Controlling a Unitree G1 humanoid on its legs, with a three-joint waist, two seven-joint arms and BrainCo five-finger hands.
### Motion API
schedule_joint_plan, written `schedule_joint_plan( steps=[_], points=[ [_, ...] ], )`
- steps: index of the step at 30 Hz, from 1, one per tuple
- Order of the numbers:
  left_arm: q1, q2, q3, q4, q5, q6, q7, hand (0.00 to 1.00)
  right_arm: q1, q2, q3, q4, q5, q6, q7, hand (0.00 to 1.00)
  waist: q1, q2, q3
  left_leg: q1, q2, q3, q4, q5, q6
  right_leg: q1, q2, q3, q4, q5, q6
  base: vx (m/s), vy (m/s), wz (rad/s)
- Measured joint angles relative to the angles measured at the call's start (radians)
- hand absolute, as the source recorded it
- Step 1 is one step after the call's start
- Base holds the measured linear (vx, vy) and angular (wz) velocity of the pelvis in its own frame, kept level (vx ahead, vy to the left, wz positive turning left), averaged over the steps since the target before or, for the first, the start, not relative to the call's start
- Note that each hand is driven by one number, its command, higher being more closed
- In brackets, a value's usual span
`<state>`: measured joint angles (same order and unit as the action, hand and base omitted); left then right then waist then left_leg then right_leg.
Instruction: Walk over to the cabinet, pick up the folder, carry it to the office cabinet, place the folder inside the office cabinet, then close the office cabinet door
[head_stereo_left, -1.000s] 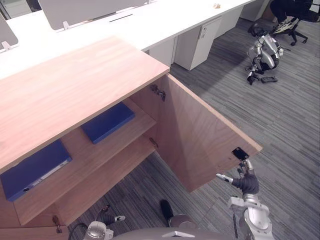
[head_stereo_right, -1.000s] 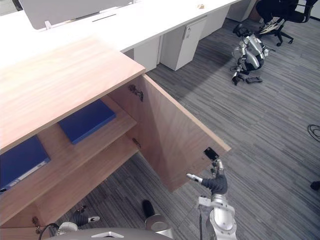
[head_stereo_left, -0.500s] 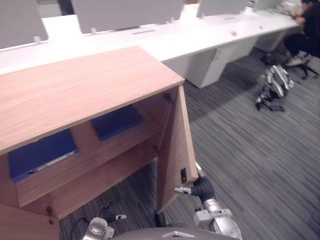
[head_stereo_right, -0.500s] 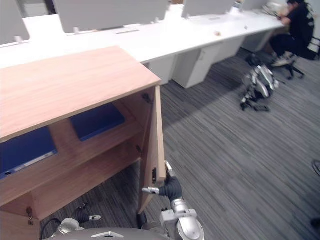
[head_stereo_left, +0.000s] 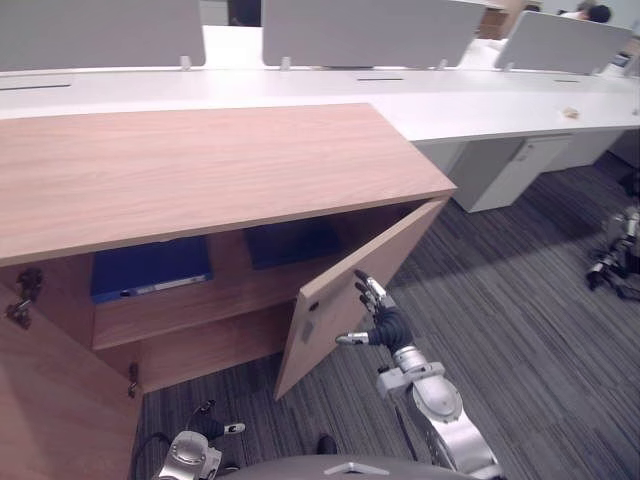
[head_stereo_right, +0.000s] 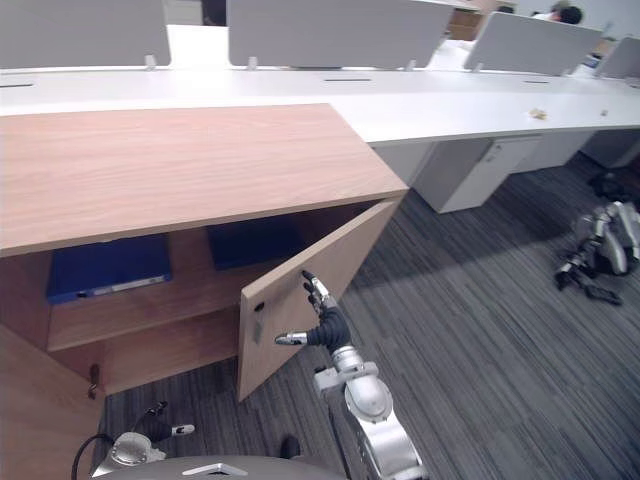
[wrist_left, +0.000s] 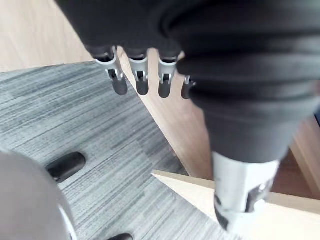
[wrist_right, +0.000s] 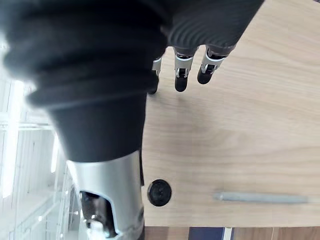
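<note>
Cabinet door (head_stereo_left: 335, 300) much nearer shut

Head stereo looks down on cabinet (head_stereo_left: 200, 160); wrist cams close-up.

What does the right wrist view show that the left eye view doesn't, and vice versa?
Right wrist view: the door up close, with a silver bar handle and a dark round fitting. Left eye view: the whole cabinet, a blue folder and a second folder on its upper shelf, white desks behind. Both: the right hand, fingers straight, at the half-open door.
</note>
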<state>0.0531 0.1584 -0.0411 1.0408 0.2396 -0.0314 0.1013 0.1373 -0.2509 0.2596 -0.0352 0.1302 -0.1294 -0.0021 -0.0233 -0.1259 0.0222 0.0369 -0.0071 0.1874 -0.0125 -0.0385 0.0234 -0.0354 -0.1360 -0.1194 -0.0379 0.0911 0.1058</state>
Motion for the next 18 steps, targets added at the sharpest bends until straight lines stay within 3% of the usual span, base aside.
schedule_joint_plan(
  steps=[7,9,11,18],
  points=[
    [0.009,0.024,0.006,-0.009,-0.023,-0.001,0.003,0.0,-0.199,-0.017,-0.051,0.293,0.0,0.011,-0.042,0.0,0.038,0.023,0.022,-0.038,-0.031,-0.104,-0.009,0.024,0.02,0.006,-0.029,-0.085,0.017,-0.02,0.003,0.01,0.028,0.47],
    [0.018,0.019,0.02,-0.011,-0.043,-0.001,0.005,0.0,-0.251,-0.018,-0.095,0.363,-0.004,0.016,-0.073,0.0,0.045,0.051,0.045,-0.037,-0.036,-0.132,-0.015,0.03,0.021,0.02,-0.034,-0.108,0.019,-0.029,0.002,0.0,0.003,0.37],
    [0.032,0.019,0.023,-0.011,-0.062,-0.001,0.008,0.0,-0.278,-0.02,-0.12,0.411,-0.016,0.023,-0.083,0.0,0.052,0.061,0.054,-0.035,-0.036,-0.146,-0.033,0.043,0.02,0.02,-0.033,-0.121,0.019,-0.032,0.0,0.0,-0.019,0.25],
    [0.045,0.015,0.039,-0.013,-0.101,-0.001,0.024,0.0,-0.309,-0.012,-0.164,0.539,-0.033,0.029,-0.117,0.0,0.056,0.055,0.059,-0.025,-0.035,-0.209,-0.051,0.065,0.016,0.049,-0.03,-0.167,0.017,-0.04,-0.008,0.02,-0.013,0.28]
  ],
)
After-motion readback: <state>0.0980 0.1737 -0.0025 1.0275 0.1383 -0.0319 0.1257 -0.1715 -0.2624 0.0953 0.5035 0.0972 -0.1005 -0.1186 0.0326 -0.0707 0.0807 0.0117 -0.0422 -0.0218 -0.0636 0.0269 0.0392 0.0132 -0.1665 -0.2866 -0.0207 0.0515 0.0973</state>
